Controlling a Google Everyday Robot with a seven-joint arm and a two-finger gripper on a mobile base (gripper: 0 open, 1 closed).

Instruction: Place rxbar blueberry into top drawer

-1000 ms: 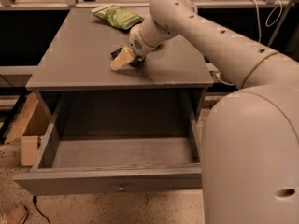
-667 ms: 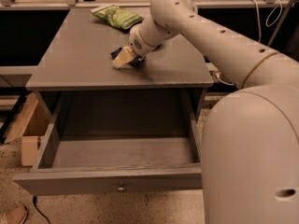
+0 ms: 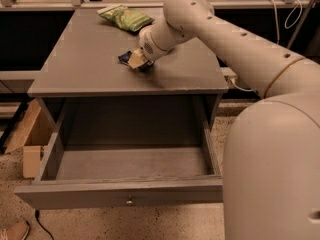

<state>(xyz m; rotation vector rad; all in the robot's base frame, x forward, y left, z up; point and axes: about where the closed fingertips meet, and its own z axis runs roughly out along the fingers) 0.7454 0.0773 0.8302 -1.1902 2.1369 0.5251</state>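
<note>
The rxbar blueberry, a dark navy wrapper, lies on the grey cabinet top near its middle. Both its ends show; the rest is hidden under my gripper. The gripper is down at the cabinet top, right on the bar's middle. The top drawer is pulled wide open below the cabinet top, towards the front. Its round metal knob is at the centre of the front panel. The drawer's inside holds nothing that I can see.
A green crinkly snack bag lies at the back of the cabinet top. A cardboard box stands on the floor to the left of the drawer. My arm reaches in from the right. Cables hang at the back right.
The gripper has shifted slightly to the right and back on the cabinet top, staying at the bar. The drawer and the green bag have not moved.
</note>
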